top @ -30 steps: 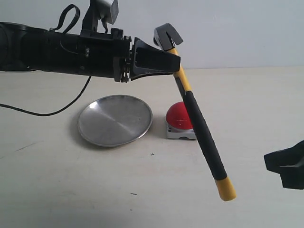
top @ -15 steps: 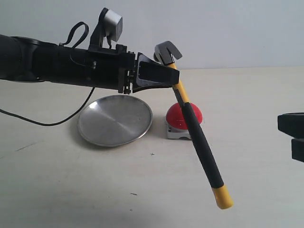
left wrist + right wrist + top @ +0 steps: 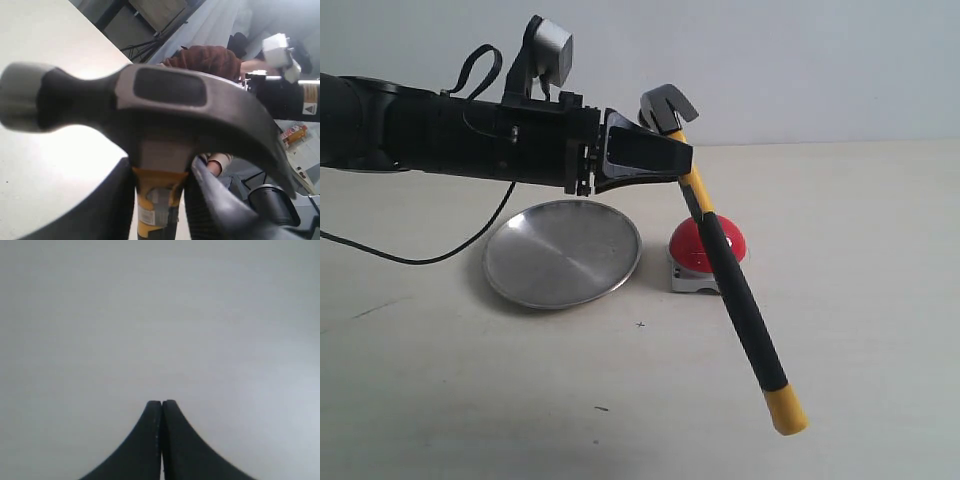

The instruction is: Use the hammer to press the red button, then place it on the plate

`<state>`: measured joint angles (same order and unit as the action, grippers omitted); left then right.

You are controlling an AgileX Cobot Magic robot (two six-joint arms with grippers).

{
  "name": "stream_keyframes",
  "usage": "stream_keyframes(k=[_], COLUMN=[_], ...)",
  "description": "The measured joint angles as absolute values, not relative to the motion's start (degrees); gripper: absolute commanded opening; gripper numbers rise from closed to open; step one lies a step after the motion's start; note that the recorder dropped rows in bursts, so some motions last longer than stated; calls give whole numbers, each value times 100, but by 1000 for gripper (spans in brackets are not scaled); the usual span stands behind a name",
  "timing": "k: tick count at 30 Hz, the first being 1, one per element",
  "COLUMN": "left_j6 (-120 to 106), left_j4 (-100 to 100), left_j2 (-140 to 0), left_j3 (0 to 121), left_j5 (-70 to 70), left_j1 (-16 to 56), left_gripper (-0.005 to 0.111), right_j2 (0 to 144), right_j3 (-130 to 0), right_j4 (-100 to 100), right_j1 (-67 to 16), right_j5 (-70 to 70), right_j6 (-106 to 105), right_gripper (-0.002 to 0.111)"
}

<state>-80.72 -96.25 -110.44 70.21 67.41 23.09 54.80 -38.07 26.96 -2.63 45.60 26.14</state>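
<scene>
My left gripper (image 3: 682, 162) is shut on the hammer (image 3: 735, 290) just below its dark head, holding it in the air. The handle hangs down and to the right, crossing in front of the red button (image 3: 700, 245), with its yellow end low above the table. In the left wrist view the hammer head (image 3: 165, 100) fills the frame, the yellow neck pinched in the left gripper (image 3: 162, 200). The silver plate (image 3: 562, 252) lies on the table left of the button, below the left arm. My right gripper (image 3: 161, 405) is shut on nothing, facing a blank grey surface; it is out of the exterior view.
A black cable (image 3: 420, 255) hangs in the air from the left arm, at the left. The pale table (image 3: 860, 220) stretches right of the button.
The left arm has dropped a little and the hammer has kept about the same slant, its yellow end moving left. The right gripper has left the exterior view at the right edge.
</scene>
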Motion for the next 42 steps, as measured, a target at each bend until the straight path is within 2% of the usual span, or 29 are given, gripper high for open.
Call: stream_keyframes(k=[4, 6, 15, 25, 32, 37, 42], left_j6=[-8072, -8072, -8000, -7993, -7993, -7993, -7964], left_j4=[-9625, -9625, -9625, -9625, -9625, -9625, -9625], left_j2=[-11044, -11044, -11044, -11044, -11044, -11044, -11044], left_j3=[7021, 7021, 7021, 7021, 7021, 7021, 7021], left_j5=[6741, 6741, 6741, 6741, 6741, 6741, 6741], left_j1=[2309, 2309, 2309, 2309, 2309, 2309, 2309], left_gripper=[0, 0, 0, 0, 0, 0, 0], right_j2=[4604, 4236, 4151, 5272, 5722, 5799, 5809], right_j3=[-2978, -2638, -2430, -3451, -3492, -3492, -3492], right_j4=[2082, 2076, 2311, 3049, 3972, 3672, 2864], right_j1=[-263, -263, -263, -990, -2183, -3169, -3582], right_j5=[2626, 2079, 1417, 2808, 4000, 4088, 3787], right_j6=[2817, 2868, 3044, 2835, 3799, 4082, 4068], right_gripper=[0, 0, 0, 0, 0, 0, 0])
